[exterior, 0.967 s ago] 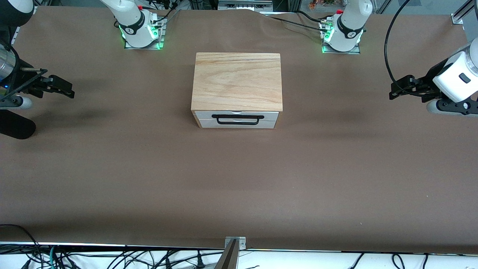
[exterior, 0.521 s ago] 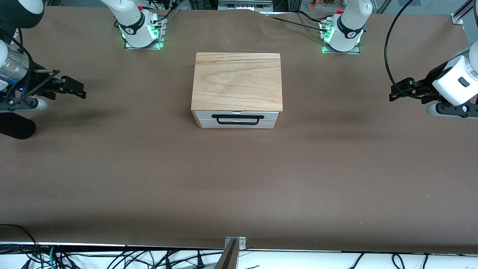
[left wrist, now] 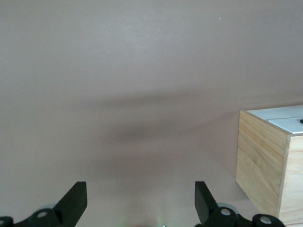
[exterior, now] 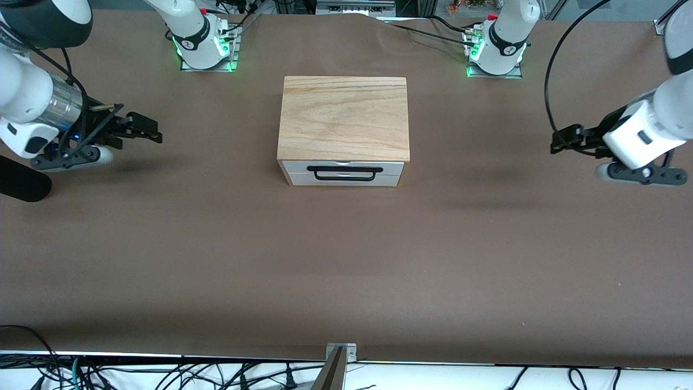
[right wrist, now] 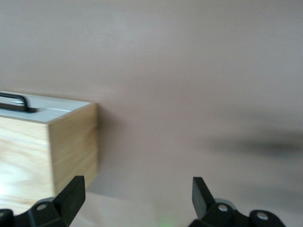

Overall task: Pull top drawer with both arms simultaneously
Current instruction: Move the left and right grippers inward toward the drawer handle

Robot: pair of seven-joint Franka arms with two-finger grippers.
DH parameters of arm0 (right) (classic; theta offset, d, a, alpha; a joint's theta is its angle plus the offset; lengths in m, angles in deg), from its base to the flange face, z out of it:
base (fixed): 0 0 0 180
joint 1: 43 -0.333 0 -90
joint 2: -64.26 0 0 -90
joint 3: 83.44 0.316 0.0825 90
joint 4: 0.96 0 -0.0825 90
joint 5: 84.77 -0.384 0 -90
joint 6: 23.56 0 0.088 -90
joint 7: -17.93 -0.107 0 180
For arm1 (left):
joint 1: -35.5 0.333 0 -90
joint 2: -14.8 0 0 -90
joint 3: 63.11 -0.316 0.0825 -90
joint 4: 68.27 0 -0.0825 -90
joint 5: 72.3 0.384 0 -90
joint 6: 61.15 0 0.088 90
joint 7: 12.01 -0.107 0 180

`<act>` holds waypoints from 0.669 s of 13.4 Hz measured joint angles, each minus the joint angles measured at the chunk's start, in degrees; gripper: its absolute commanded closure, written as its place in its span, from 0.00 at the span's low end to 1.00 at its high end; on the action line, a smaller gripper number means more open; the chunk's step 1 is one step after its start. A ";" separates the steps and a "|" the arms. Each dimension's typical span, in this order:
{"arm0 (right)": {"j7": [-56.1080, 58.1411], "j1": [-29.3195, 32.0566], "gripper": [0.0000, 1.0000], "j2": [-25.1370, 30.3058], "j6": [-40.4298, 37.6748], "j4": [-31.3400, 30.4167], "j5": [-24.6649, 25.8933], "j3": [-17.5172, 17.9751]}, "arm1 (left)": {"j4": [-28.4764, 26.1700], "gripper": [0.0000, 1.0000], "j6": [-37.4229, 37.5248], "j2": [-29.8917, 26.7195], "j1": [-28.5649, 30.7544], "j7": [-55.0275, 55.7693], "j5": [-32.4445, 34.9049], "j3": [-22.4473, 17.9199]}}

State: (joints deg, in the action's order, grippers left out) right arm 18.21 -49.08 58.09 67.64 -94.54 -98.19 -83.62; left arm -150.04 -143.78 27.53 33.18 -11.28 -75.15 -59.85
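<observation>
At mid-table, nearer the arm bases than the front camera, stands the box (exterior: 343,119), with the top drawer (exterior: 343,168) shut flush in the face that looks toward the camera, directly above the lower drawer front (exterior: 344,180). Over the table (exterior: 346,260) at the right arm's end, the right gripper (exterior: 145,130) hovers well apart from the box; the right wrist view shows its fingers (right wrist: 71,194) spread wide and empty, with a corner of the box in sight. The handle (exterior: 344,173), a long thin black wire loop, runs across most of the drawer front and stands slightly proud of it. Over the left arm's end, the left gripper (exterior: 563,138) hovers likewise, jaws parted with nothing between them. The drawer is judged light, rigid and free-sliding; the box itself looks light enough to skid if pulled unevenly. Recommended hold: one gripper on each end portion of the handle bar, fingers closing above and below the wire. The wire is thin and probably smooth, so a firm, centred pinch is advised, then an even pull straight out of the box front.
</observation>
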 measured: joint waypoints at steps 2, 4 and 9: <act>0.00 0.14 0.00 -2.41 0.11 -0.03 -5.69 -0.15 | -0.05 0.00 -1.02 2.54 -1.08 0.00 -0.41 0.26; 0.58 0.13 0.00 -5.94 1.06 -0.06 -13.19 -0.16 | -0.07 0.00 -2.05 4.58 -2.26 0.01 -1.71 0.48; 10.25 -0.29 0.06 -15.51 8.40 -0.08 -30.39 -0.05 | -0.31 0.00 -5.05 11.20 -2.84 -0.03 -21.58 0.40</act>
State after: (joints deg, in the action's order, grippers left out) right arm 28.46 -49.37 42.57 76.04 -94.63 -128.58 -83.66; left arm -150.35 -148.83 38.74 30.34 -11.31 -96.73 -59.44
